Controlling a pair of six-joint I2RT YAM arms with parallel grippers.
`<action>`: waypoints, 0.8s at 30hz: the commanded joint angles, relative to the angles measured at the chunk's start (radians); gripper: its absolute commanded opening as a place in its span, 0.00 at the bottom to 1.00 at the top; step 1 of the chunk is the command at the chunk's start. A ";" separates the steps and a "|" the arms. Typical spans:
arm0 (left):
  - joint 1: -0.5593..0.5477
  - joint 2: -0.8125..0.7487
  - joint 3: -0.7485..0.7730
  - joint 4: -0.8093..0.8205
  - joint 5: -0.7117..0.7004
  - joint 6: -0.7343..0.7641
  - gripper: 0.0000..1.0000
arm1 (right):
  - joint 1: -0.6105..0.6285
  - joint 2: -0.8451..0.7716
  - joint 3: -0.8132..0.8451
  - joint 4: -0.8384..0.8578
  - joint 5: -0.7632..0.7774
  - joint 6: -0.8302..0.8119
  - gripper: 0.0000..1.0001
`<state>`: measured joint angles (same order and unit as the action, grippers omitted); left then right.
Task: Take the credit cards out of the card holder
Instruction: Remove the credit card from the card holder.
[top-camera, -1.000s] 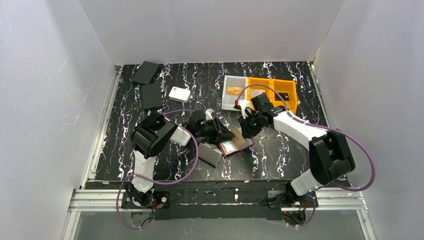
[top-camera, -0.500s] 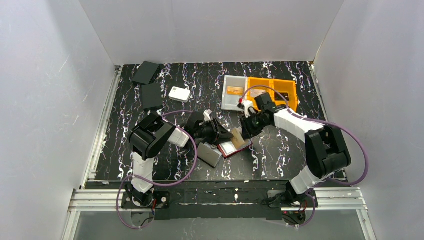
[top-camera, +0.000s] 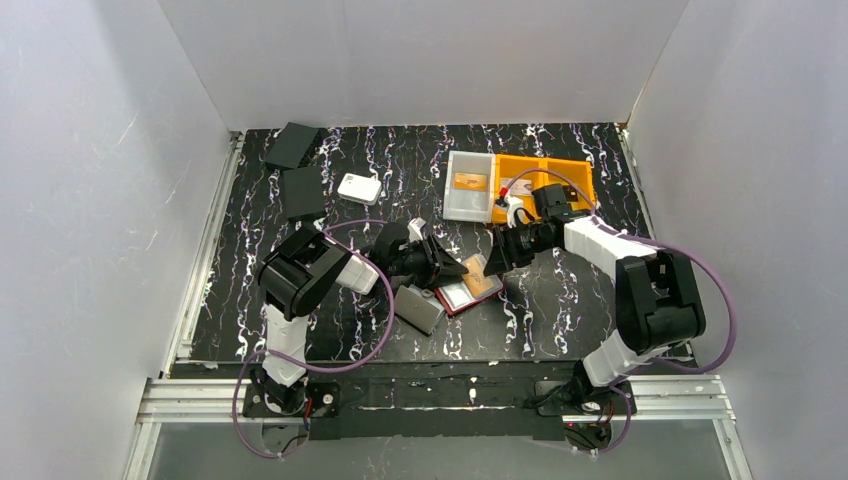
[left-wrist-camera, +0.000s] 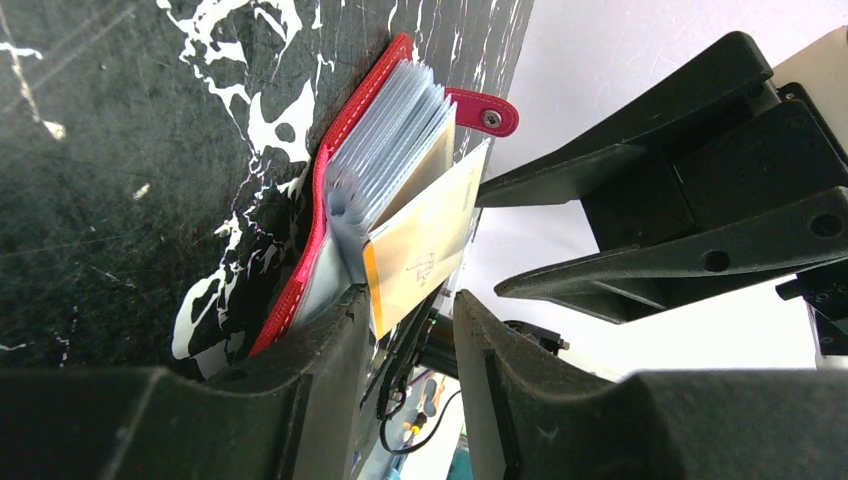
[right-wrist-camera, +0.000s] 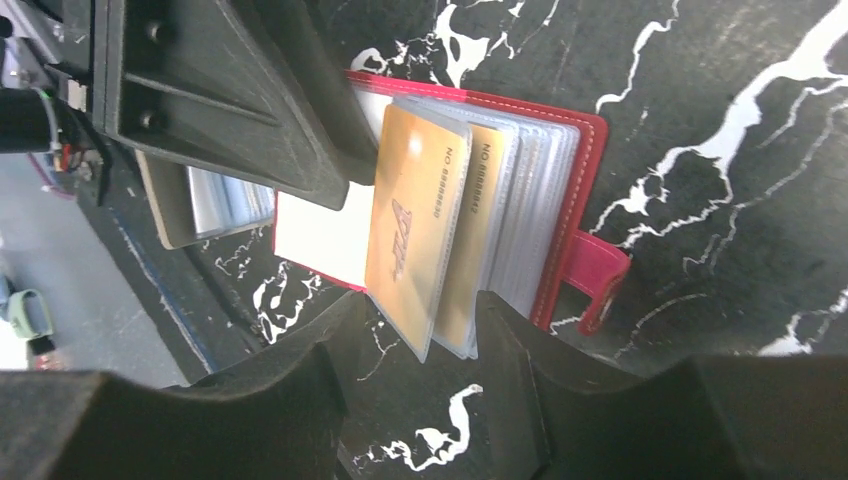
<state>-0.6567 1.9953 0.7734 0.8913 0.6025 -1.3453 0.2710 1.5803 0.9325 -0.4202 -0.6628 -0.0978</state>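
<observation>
The card holder (top-camera: 466, 293) lies open on the table, about midway across and toward the near edge. At least two orange-gold credit cards (right-wrist-camera: 415, 235) sit in its sleeves, so work is left. An orange card (top-camera: 468, 181) in the grey tray (top-camera: 452, 208) near the far edge looks done. The left claw (left-wrist-camera: 412, 335), jaws apart, seems to press one cover down. The right claw (right-wrist-camera: 420, 370) gapes empty just before the cards.
</observation>
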 joint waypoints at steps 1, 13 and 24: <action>-0.002 -0.023 0.005 0.028 0.020 0.012 0.36 | 0.002 0.055 0.019 0.024 -0.088 0.028 0.54; -0.002 -0.013 -0.004 0.032 0.014 0.016 0.37 | 0.004 0.115 0.025 0.038 -0.167 0.042 0.47; -0.003 -0.017 -0.006 0.032 0.012 0.021 0.37 | 0.003 0.090 0.018 0.063 -0.215 0.070 0.34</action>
<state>-0.6556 1.9953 0.7715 0.8886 0.6025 -1.3357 0.2611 1.6840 0.9424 -0.3897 -0.7803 -0.0509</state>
